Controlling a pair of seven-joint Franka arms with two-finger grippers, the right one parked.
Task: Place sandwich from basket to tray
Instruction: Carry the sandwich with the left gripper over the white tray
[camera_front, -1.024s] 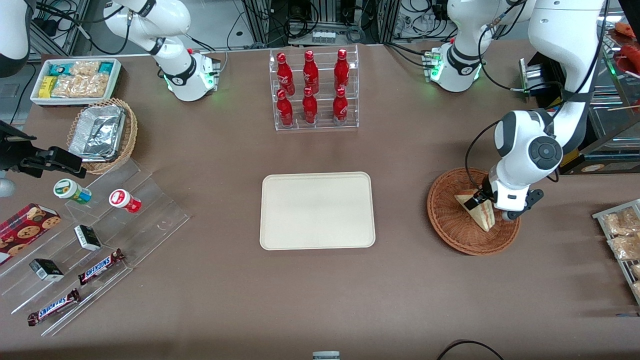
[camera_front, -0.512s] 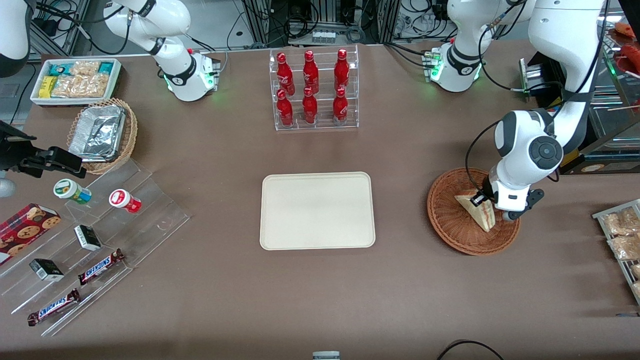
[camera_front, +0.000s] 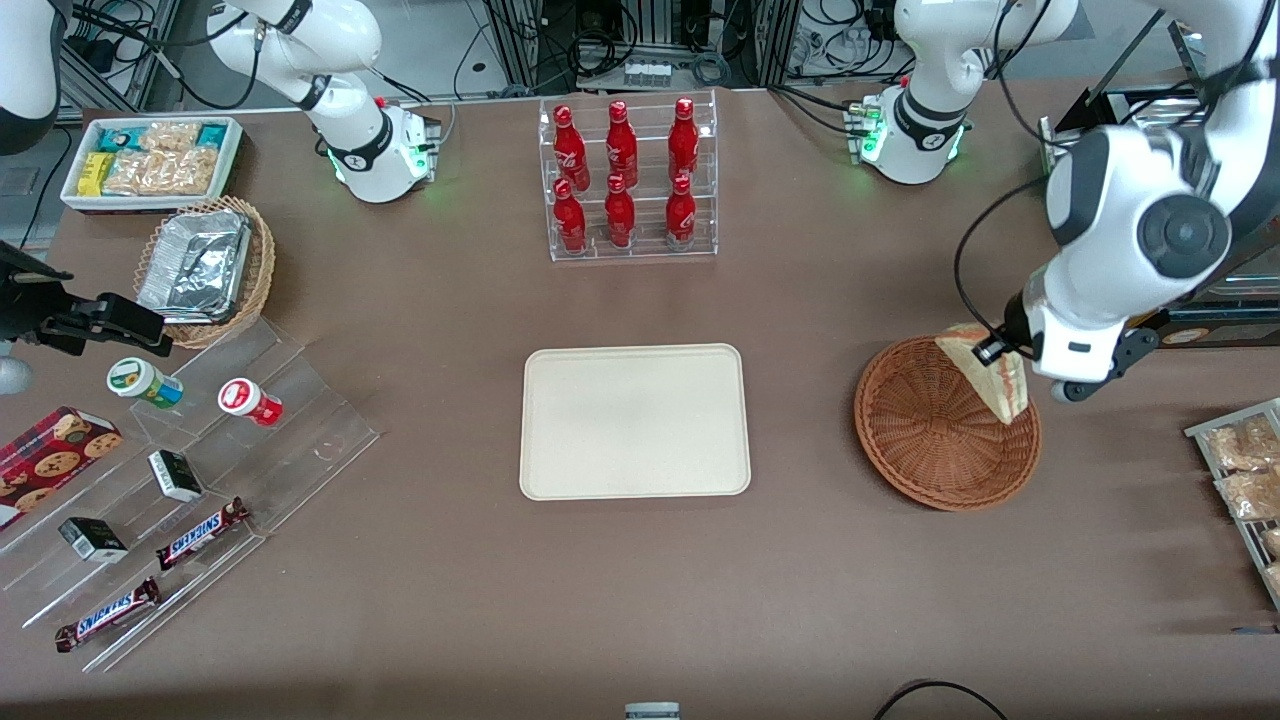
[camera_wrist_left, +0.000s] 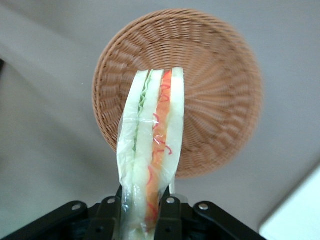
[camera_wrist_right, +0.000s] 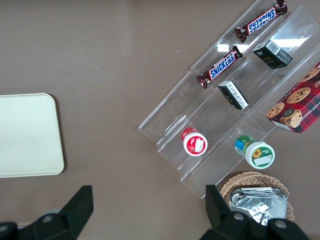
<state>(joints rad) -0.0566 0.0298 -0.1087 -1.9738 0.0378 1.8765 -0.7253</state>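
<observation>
tool (camera_wrist_left: 145, 212) pinches sandwich (camera_front: 990, 370) above basket (camera_front: 925, 440); tray (camera_front: 634, 421) holds nothing

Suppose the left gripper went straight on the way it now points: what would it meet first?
Most likely the basket: the gripper, shut on the sandwich, points down at it. The sandwich tip would touch first.

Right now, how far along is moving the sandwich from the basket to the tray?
Done: the left gripper is shut on the triangular white-bread sandwich and holds it above the round reddish-brown wicker basket. Left: carrying it to the flat cream rectangular tray, which holds nothing yet, and releasing.
</observation>
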